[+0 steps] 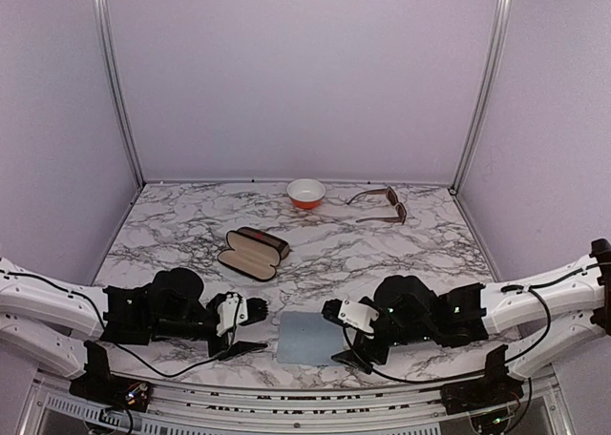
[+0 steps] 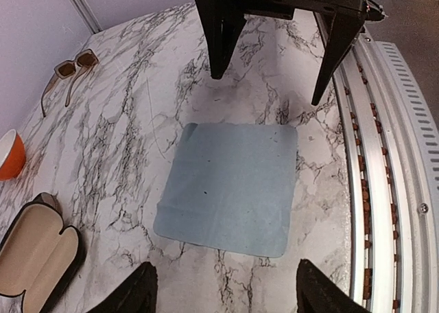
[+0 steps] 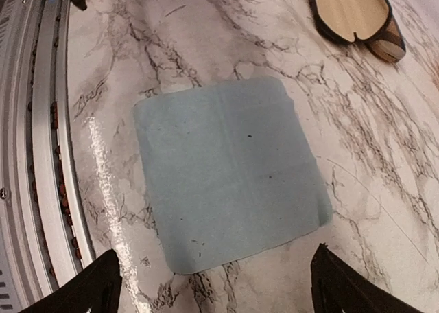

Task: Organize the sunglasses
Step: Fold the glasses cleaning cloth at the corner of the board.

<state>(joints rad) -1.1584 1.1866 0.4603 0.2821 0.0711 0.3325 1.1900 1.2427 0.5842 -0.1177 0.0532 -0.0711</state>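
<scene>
A brown pair of sunglasses (image 1: 382, 206) with squarish lenses lies unfolded at the back right of the marble table, and shows far left in the left wrist view (image 2: 68, 69). An open brown case (image 1: 253, 253) with a tan lining rests left of centre (image 2: 34, 254) (image 3: 353, 11). My left gripper (image 1: 256, 327) (image 2: 226, 263) and my right gripper (image 1: 332, 333) (image 3: 216, 251) face each other low over the near edge. Both are open with nothing between their fingers. A flat blue cloth (image 1: 310, 337) (image 2: 230, 186) (image 3: 230, 182) lies between them.
An orange bowl (image 1: 306, 194) with a white inside stands at the back centre, beside the sunglasses (image 2: 8, 155). A metal rail (image 2: 391, 189) runs along the near table edge. Lilac walls close in the back and both sides.
</scene>
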